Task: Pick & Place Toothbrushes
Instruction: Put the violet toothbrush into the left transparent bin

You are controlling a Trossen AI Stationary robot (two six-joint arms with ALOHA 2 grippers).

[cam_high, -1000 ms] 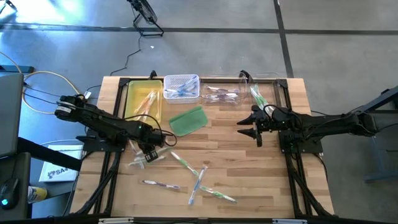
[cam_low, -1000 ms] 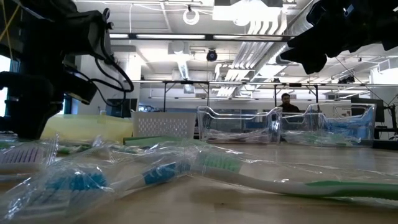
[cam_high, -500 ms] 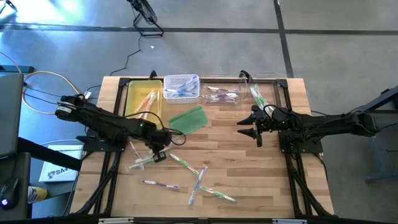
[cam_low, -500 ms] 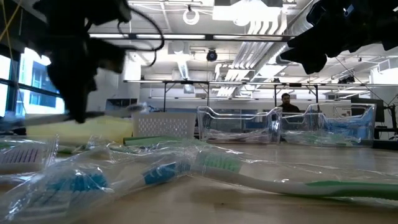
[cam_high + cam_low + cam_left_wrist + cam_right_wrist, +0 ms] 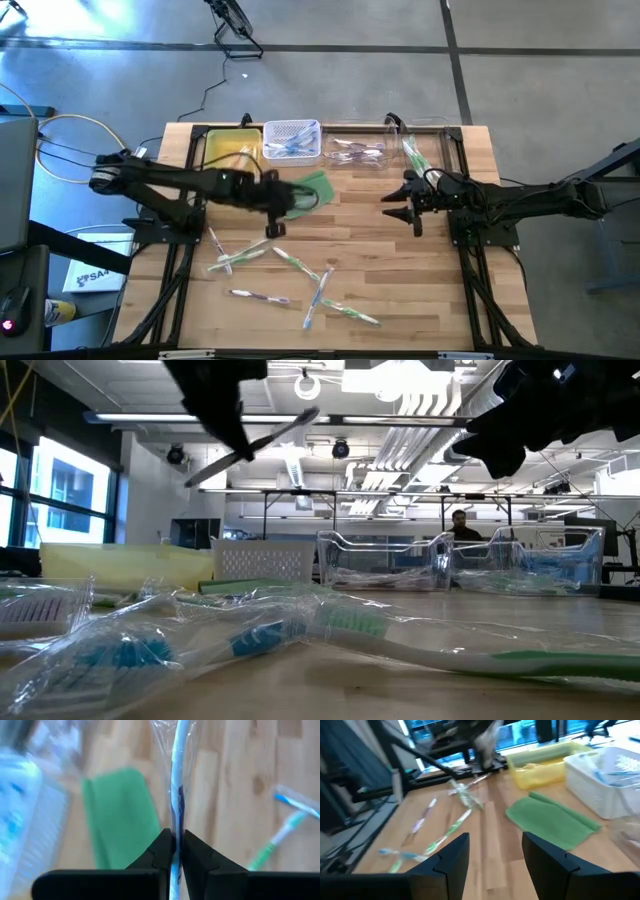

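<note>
My left gripper [image 5: 274, 222] hangs above the table beside the flat green pad [image 5: 305, 192], shut on a white-and-purple toothbrush [image 5: 177, 780] in a clear wrapper. In the low view this toothbrush [image 5: 255, 448] slants high in the air. Several more wrapped toothbrushes [image 5: 295, 262] lie flat on the near half of the table, green, blue and purple ones among them. My right gripper [image 5: 397, 205] waits open on the right side, above the wood, touching nothing. My left gripper pinches the wrapped toothbrush by its handle [image 5: 175, 851] between the two fingertips [image 5: 162, 847], wrapper and all. The fingers come from above, and the brush runs on past them. It is lifted clear of the table and hangs tilted, one end higher than the other.
Along the far edge stand a yellow bin [image 5: 228, 160], a white basket [image 5: 292, 140] with blue brushes and two clear bins [image 5: 355, 150], [image 5: 420, 150]. Bare wood lies between the two grippers and on the right near part. Black frame rails run down both table sides.
My left gripper has risen from the pile on the left near part and swung right and toward the far edge, to beside the green pad. It has carried the wrapped toothbrush with it, lifted clear of the table. The right arm has kept still.
</note>
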